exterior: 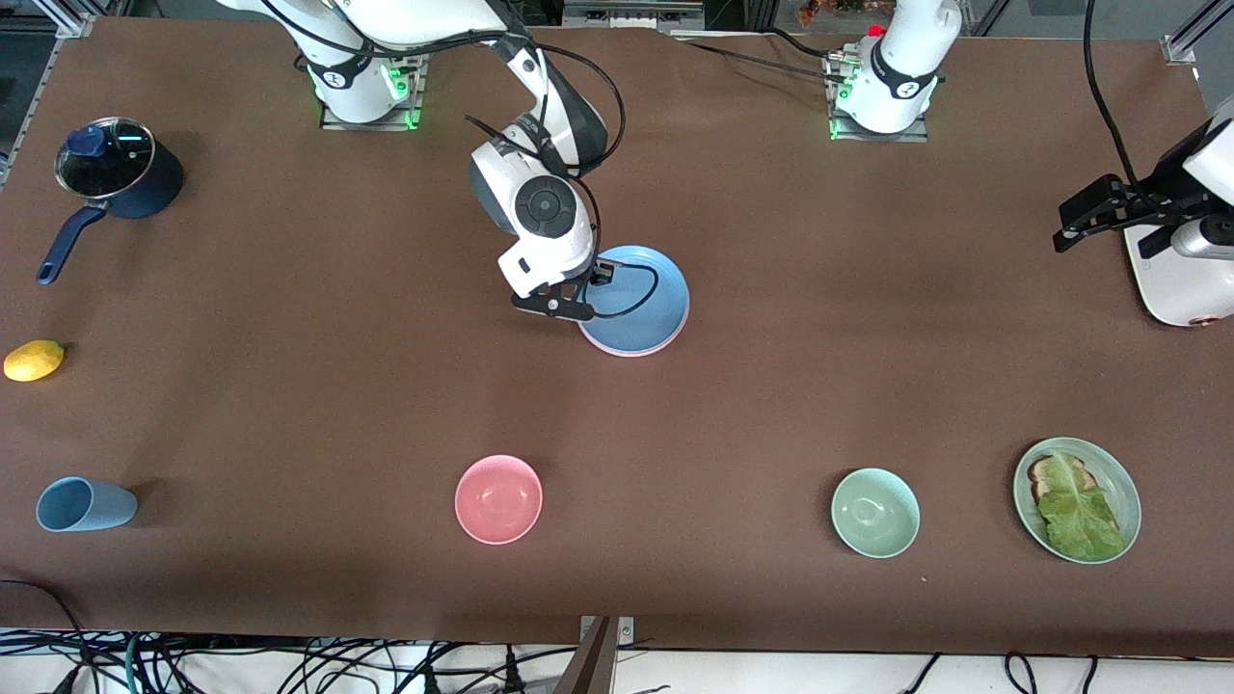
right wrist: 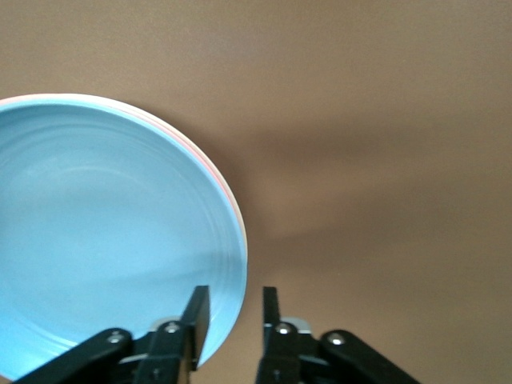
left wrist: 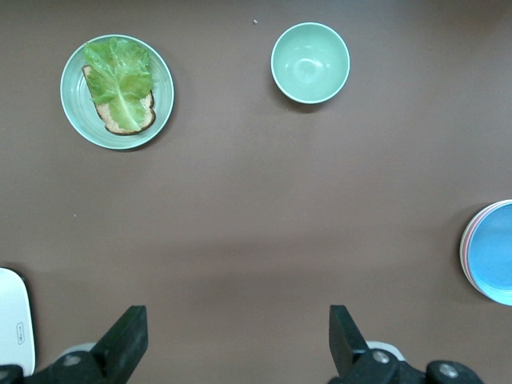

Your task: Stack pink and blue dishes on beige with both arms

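Blue plate (exterior: 638, 301) lies on top of the pink plate (exterior: 631, 351), whose edge peeks out, mid surface (exterior: 868, 337). The right pincer (right wrist: 234, 320) sits at the stack's rim, fingers a little apart astride the blue rim. The left pincer (left wrist: 236, 344) waits wide open, holding nothing, up at its own end. Nearer the camera stand a pink bowl (exterior: 498, 498), green bowl (exterior: 875, 512), cup (exterior: 82, 504) and lettuce dish (exterior: 1077, 498).

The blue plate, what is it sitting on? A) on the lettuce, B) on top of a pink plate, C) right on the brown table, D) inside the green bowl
B: a thin pink plate edge peeks out just under the rim of the blue plate, so it is stacked on it.
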You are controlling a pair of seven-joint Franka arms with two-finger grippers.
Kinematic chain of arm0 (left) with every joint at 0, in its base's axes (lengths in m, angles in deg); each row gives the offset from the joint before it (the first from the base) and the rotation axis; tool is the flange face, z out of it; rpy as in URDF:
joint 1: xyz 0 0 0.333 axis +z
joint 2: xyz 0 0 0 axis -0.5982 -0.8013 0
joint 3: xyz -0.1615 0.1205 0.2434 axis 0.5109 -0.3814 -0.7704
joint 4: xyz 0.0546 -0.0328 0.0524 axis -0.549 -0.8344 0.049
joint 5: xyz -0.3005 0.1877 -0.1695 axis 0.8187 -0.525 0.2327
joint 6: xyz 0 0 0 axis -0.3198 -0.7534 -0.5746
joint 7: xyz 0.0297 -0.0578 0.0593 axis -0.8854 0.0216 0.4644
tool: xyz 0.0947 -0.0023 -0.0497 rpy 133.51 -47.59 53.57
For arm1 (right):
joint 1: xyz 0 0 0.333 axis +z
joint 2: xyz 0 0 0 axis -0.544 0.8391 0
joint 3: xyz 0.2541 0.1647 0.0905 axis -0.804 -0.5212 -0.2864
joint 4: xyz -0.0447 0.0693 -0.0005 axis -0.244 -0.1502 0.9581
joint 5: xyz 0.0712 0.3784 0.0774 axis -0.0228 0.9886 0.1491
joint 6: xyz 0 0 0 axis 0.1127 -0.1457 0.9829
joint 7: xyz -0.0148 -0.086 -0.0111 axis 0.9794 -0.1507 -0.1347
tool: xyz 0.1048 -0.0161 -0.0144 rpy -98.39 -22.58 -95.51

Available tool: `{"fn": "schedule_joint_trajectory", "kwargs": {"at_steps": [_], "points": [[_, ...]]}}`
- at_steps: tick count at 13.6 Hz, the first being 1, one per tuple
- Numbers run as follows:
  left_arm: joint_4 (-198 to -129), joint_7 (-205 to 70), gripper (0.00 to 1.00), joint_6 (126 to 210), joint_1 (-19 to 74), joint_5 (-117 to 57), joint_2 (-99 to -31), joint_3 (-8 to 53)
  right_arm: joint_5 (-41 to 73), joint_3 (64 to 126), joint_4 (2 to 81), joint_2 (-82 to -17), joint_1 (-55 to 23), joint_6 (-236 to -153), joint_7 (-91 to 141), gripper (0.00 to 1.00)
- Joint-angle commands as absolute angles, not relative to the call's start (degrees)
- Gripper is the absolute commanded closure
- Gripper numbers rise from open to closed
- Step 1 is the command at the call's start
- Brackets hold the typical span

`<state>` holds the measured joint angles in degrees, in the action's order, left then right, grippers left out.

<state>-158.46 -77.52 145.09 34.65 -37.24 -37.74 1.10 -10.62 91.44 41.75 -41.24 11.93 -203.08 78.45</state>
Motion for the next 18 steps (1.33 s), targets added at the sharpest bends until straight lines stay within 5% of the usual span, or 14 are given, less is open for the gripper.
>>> {"fn": "schedule_joint_trajectory", "kwargs": {"at_steps": [1,7,18], "points": [[-156.9,-78.1,0.0,144.5,34.8,-36.7,-38.4,0.9,-9.7,91.9,41.8,-42.5,12.1,-203.5,78.1,0.01],[-156.9,-78.1,0.0,144.5,34.8,-36.7,-38.4,0.9,-9.7,94.4,40.4,-47.3,9.9,-201.8,73.8,0.01],[-156.9,-78.2,0.0,144.5,34.8,-36.7,-38.4,0.9,-10.5,94.5,40.3,-64.1,-9.4,-182.2,42.8,0.0]]}}
